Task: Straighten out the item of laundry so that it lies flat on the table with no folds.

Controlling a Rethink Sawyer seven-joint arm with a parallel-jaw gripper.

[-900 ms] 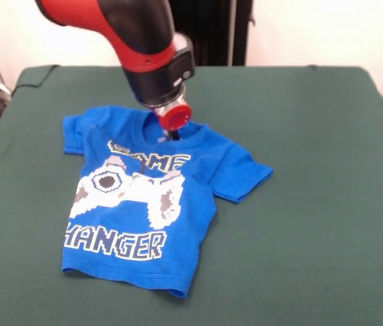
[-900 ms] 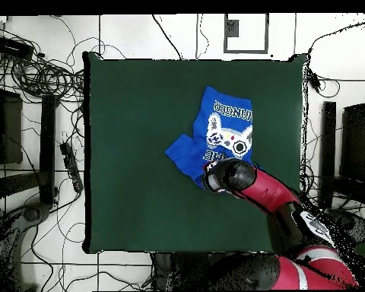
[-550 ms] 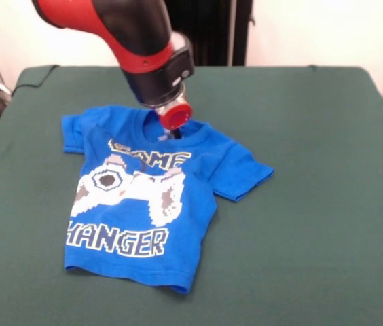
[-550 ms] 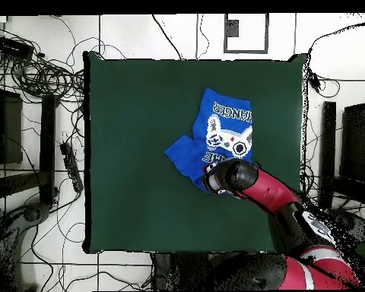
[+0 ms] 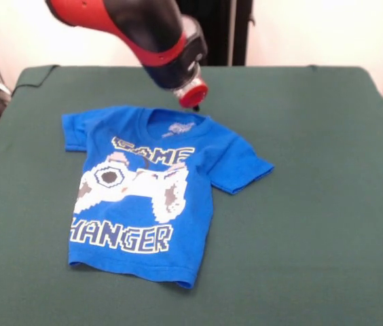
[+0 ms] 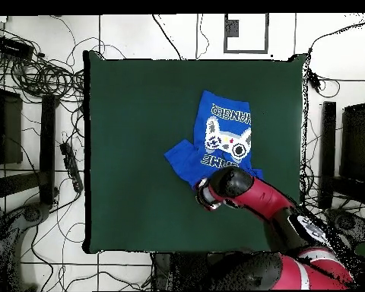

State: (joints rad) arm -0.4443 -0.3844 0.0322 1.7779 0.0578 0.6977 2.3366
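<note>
The bright blue T-shirt (image 5: 147, 187) lies print side up on the green table (image 5: 314, 204), left of the middle in the front view. Its right sleeve (image 5: 246, 166) is spread out. Its left side is folded under, cutting off the start of the lower word. The hem is slightly wrinkled. The arm's end with a red cap (image 5: 191, 92) hangs just above the collar; the gripper itself is not distinguishable. In the overhead view the shirt (image 6: 223, 133) lies right of centre on the table (image 6: 132, 152), and the arm's end (image 6: 212, 190) covers its collar edge.
Wide bare felt lies right of the shirt in the front view. In the overhead view, cables (image 6: 41, 72) and dark equipment (image 6: 11, 129) sit on the floor round the table. The robot's dark pedestal (image 5: 219, 30) stands behind the far edge.
</note>
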